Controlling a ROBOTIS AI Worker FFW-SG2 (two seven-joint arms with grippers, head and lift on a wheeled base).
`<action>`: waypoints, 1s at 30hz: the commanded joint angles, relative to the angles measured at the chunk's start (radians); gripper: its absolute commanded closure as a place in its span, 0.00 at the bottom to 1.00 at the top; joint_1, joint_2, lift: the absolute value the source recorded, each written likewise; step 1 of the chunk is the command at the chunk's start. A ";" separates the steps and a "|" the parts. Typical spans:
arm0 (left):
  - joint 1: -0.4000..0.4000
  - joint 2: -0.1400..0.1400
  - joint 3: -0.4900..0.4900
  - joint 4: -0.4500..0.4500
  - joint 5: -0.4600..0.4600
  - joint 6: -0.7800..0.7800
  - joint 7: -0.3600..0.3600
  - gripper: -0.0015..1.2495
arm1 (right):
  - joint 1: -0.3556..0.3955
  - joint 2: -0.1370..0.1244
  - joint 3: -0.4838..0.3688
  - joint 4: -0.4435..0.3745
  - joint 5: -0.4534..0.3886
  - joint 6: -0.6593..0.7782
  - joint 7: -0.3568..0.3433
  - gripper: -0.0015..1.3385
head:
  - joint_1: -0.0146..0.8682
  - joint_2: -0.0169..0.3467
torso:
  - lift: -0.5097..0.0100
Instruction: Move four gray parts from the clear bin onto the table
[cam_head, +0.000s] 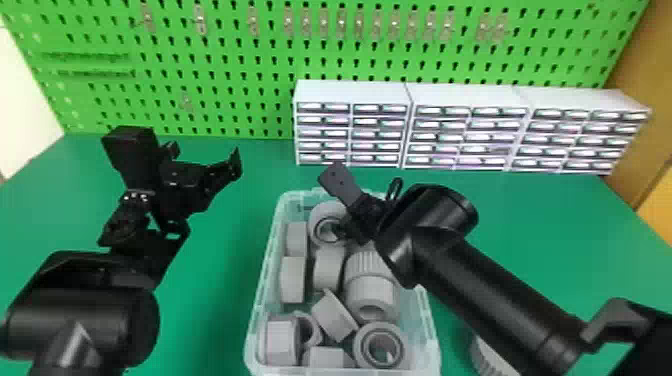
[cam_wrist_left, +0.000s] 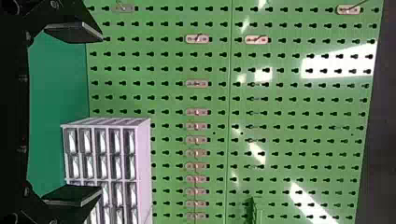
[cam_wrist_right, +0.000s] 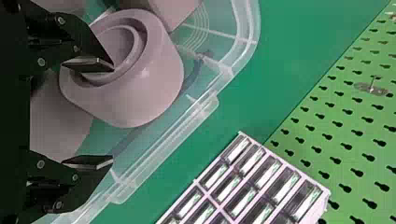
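Beneath the left gripper (cam_head: 205, 154) and the right gripper (cam_head: 336, 204), a broad, flat green tabletop (cam_head: 215, 290) is stretching out. Beyond both, a bright green, perforated pegboard (cam_head: 225, 65) is standing upright. White, boxy drawer cabinets (cam_head: 350, 92) are standing in a row on the tabletop, beyond the right gripper and before the pegboard. Directly under the right gripper, a rectangular clear plastic bin (cam_head: 274, 235) is sitting, with the left gripper hovering to its left. The right gripper is holding its flat black fingers (cam_wrist_right: 88, 64) partly open, gripping nothing, and the left gripper is keeping its fingers (cam_wrist_left: 74, 32) well spread around empty air. Below the right gripper, chunky gray plastic parts (cam_head: 370, 295) are lying jumbled in the bin. Closest to it, a thick, round gray ring-shaped part (cam_wrist_right: 149, 98) is resting near the bin's far end, one finger overlapping its opening in the right wrist view. Nearer the robot than the right gripper, a ribbed gray part (cam_head: 487, 357) is lying outside the bin, partly hidden behind the right arm (cam_head: 480, 280).
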 joint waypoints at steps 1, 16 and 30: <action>-0.003 0.001 -0.003 0.000 -0.001 0.000 0.000 0.11 | -0.003 0.002 0.016 0.006 -0.017 -0.006 0.000 0.41 | 0.78 0.14 | 0.89; -0.006 0.002 -0.003 0.000 0.000 0.000 0.000 0.11 | -0.014 0.002 0.022 0.051 -0.018 -0.040 -0.006 0.41 | 0.78 0.14 | 0.89; -0.019 0.013 -0.010 0.000 0.008 0.000 0.000 0.11 | -0.020 0.005 0.025 0.052 -0.021 -0.051 -0.015 0.41 | 0.78 0.14 | 0.89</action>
